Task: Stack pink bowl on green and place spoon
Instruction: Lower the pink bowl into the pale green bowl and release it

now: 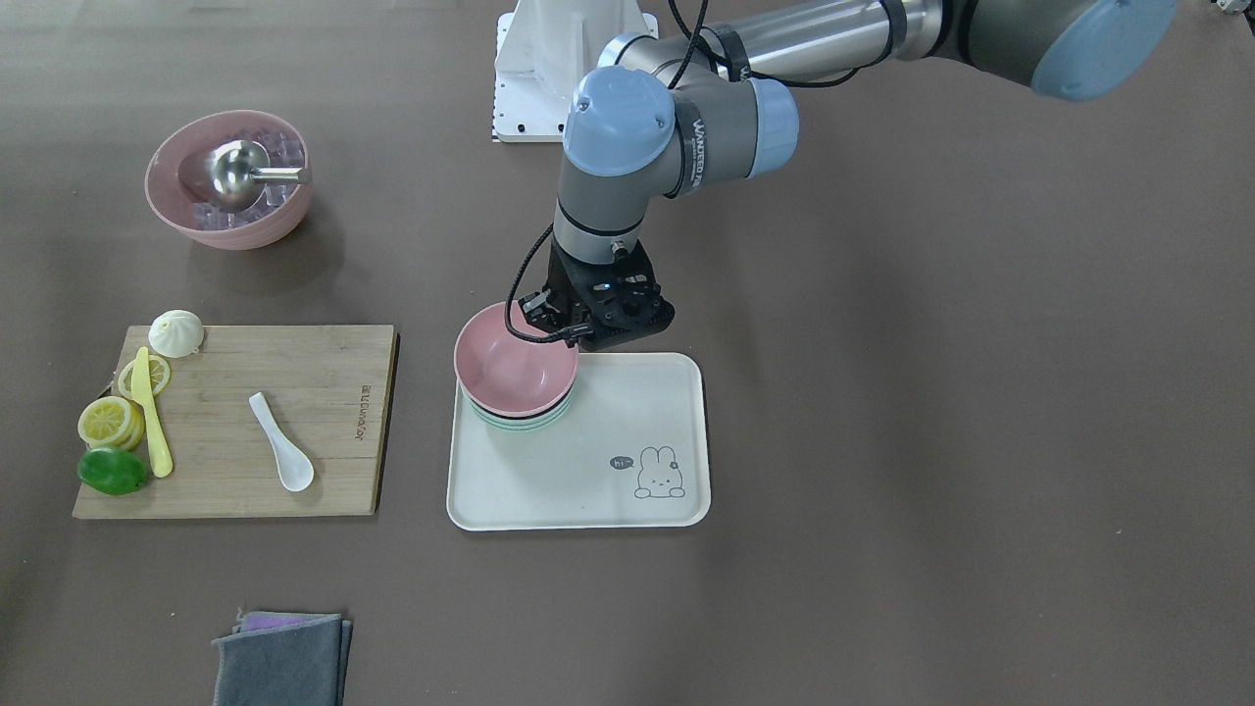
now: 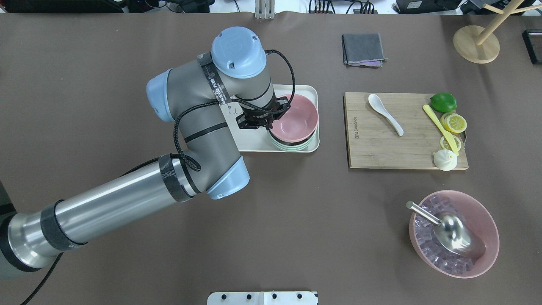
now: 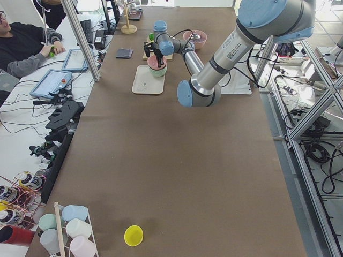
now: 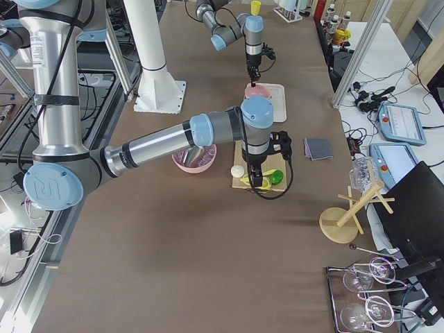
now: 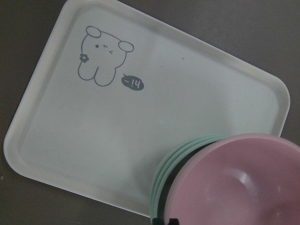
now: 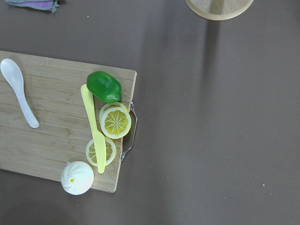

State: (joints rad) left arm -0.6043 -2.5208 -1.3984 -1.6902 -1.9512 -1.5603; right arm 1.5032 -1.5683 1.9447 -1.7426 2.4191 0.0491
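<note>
The pink bowl (image 1: pixel 510 371) is held just above the green bowls (image 1: pixel 522 424) at the far-left corner of the white bunny tray (image 1: pixel 608 441). My left gripper (image 1: pixel 575 338) is at the bowl's rim nearest the robot and looks shut on it. In the left wrist view a dark finger tip (image 5: pixel 167 221) shows between the pink bowl (image 5: pixel 243 187) and the green rims (image 5: pixel 177 157). The white spoon (image 1: pixel 282 446) lies on the wooden cutting board (image 1: pixel 225 480), and shows in the right wrist view (image 6: pixel 18 96). My right gripper (image 4: pixel 259 173) hangs above the board; I cannot tell its state.
On the board lie a lime (image 1: pixel 113 472), lemon slices (image 1: pixel 108 420), a yellow knife (image 1: pixel 152 417) and a white bun (image 1: pixel 176 333). A large pink bowl of ice with a metal scoop (image 1: pixel 230 181) stands beyond it. A grey cloth (image 1: pixel 284 659) lies near the front edge.
</note>
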